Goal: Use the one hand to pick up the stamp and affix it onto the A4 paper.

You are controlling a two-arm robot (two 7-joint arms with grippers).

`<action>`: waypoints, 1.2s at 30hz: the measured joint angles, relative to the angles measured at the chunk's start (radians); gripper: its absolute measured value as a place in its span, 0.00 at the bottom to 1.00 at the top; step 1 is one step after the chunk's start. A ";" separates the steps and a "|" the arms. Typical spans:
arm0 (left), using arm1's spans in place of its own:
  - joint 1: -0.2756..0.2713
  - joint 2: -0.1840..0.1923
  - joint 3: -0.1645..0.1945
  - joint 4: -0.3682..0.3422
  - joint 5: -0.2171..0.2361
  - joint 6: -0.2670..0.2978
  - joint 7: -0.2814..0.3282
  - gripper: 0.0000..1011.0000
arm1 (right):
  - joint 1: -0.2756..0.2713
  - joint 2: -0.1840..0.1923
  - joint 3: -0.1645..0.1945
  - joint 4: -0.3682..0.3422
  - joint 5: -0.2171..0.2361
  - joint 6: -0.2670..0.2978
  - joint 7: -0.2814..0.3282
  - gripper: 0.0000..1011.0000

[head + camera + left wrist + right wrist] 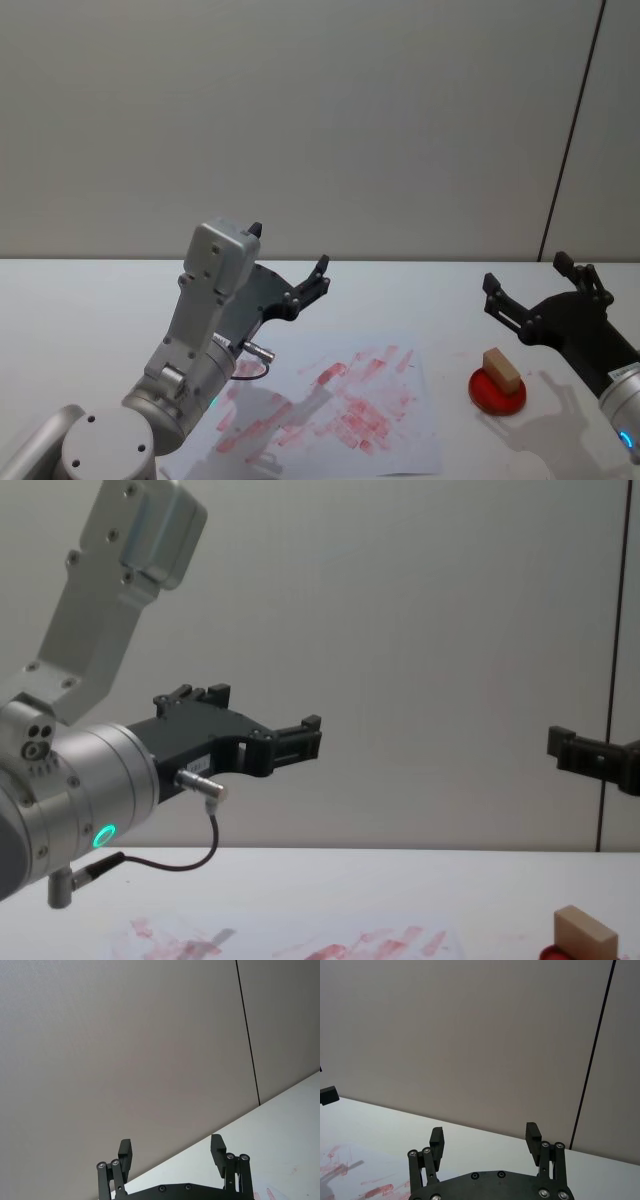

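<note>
The stamp point(502, 370), a small tan wooden block, rests on a red round pad point(497, 393) to the right of the A4 paper point(340, 405), a white sheet smeared with red marks. My right gripper point(527, 275) hovers open above and just behind the stamp, nothing between its fingers. The right wrist view shows it point(485, 1131) pointing at the wall, with a corner of the paper point(350, 1180) below. In the chest view the stamp point(585, 930) sits at the lower right, under the right gripper point(590, 755). My left gripper point(290, 265) is open, raised over the paper's far left corner.
The white table point(80, 300) runs back to a plain grey wall point(320, 120). The left arm's silver body point(90, 800), with a green-lit ring and a cable, hangs above the paper's left side. Bare table lies behind the paper and the pad.
</note>
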 joint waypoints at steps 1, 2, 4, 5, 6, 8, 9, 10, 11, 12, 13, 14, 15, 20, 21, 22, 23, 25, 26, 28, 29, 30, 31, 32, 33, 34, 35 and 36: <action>0.000 0.000 0.000 0.000 0.000 0.000 0.000 0.99 | 0.000 0.000 0.000 0.000 0.000 0.000 0.000 0.99; 0.000 0.000 0.000 0.000 0.000 0.000 0.000 0.99 | 0.000 0.000 0.000 0.000 0.000 0.000 0.000 0.99; 0.000 0.000 0.000 0.000 0.000 0.000 0.000 0.99 | 0.000 0.000 0.000 0.000 0.000 0.000 0.000 0.99; 0.000 0.000 0.000 0.000 0.000 0.000 0.000 0.99 | 0.000 0.000 0.000 0.000 0.000 0.000 0.000 0.99; 0.000 0.000 0.000 0.000 0.000 0.000 0.000 0.99 | 0.000 0.000 0.000 0.000 0.000 0.000 0.000 0.99; 0.000 0.000 0.000 0.000 0.000 0.000 0.000 0.99 | 0.000 0.000 0.000 0.000 0.000 0.000 0.000 0.99; 0.000 0.000 0.000 0.000 0.000 0.000 0.000 0.99 | 0.000 0.000 0.000 0.000 0.000 0.000 0.000 0.99; 0.000 0.000 0.000 0.000 0.000 0.000 0.000 0.99 | 0.000 0.000 0.000 0.000 -0.001 0.000 0.000 0.99; 0.000 0.000 0.000 0.000 0.000 0.000 0.000 0.99 | 0.000 0.000 0.000 0.000 -0.001 0.000 0.000 0.99; 0.000 0.000 0.000 0.000 0.000 0.000 0.000 0.99 | 0.000 0.000 0.000 0.000 -0.001 0.000 0.000 0.99; 0.000 0.000 0.000 0.000 0.000 0.000 0.000 0.99 | 0.000 0.000 0.000 0.000 -0.001 0.000 0.000 0.99; 0.000 0.000 0.000 0.000 0.000 0.000 0.000 0.99 | 0.000 0.000 0.000 0.000 -0.001 0.000 0.000 0.99; 0.000 0.000 0.000 0.000 0.000 0.000 0.000 0.99 | 0.000 0.000 0.000 0.000 -0.001 0.000 0.000 0.99; 0.000 0.000 0.000 0.000 0.000 0.000 0.000 0.99 | 0.000 0.000 0.000 0.001 -0.001 0.000 0.001 0.99; 0.000 0.000 0.000 0.000 0.000 0.000 0.000 0.99 | 0.000 0.000 0.000 0.001 -0.001 0.001 0.001 0.99; 0.000 0.000 0.000 0.000 0.000 0.000 0.000 0.99 | 0.001 0.000 0.000 0.002 -0.002 0.001 0.003 0.99; 0.000 0.000 0.000 0.000 0.000 0.000 0.000 0.99 | 0.001 0.000 0.000 0.004 -0.002 0.003 0.006 0.99; 0.000 0.000 0.000 0.000 0.000 0.000 0.000 0.99 | 0.002 0.001 0.001 0.008 -0.004 0.008 0.013 0.99; 0.000 0.000 0.000 0.000 0.000 0.000 0.000 0.99 | 0.003 0.001 0.001 0.009 -0.004 0.010 0.016 0.99; 0.000 0.000 0.000 0.000 0.000 0.000 0.000 0.99 | 0.004 0.004 0.002 0.016 -0.006 0.018 0.025 0.99; 0.000 0.000 0.000 0.000 0.000 0.000 0.000 0.99 | 0.005 0.005 0.002 0.018 -0.006 0.021 0.029 0.99; 0.000 0.000 0.000 0.000 0.000 0.000 0.000 0.99 | 0.005 0.006 0.003 0.020 -0.006 0.024 0.032 0.99; 0.000 0.000 0.000 0.000 0.000 0.000 0.000 0.99 | 0.006 0.008 0.004 0.026 -0.007 0.030 0.039 0.99; 0.000 0.000 0.000 0.000 0.000 0.000 0.000 0.99 | 0.006 0.009 0.005 0.029 -0.007 0.034 0.044 0.99; 0.000 0.000 0.000 0.000 0.000 0.000 0.000 0.99 | 0.006 0.010 0.006 0.032 -0.008 0.036 0.047 0.99; 0.000 0.000 0.000 0.000 0.000 0.000 0.000 0.99 | 0.007 0.012 0.006 0.035 -0.008 0.040 0.052 0.99; 0.000 0.000 0.000 0.000 0.000 0.000 0.000 0.99 | 0.007 0.014 0.007 0.040 -0.008 0.046 0.061 0.99; 0.000 0.000 0.000 0.000 0.000 0.000 0.000 0.99 | 0.008 0.016 0.008 0.044 -0.008 0.049 0.065 0.99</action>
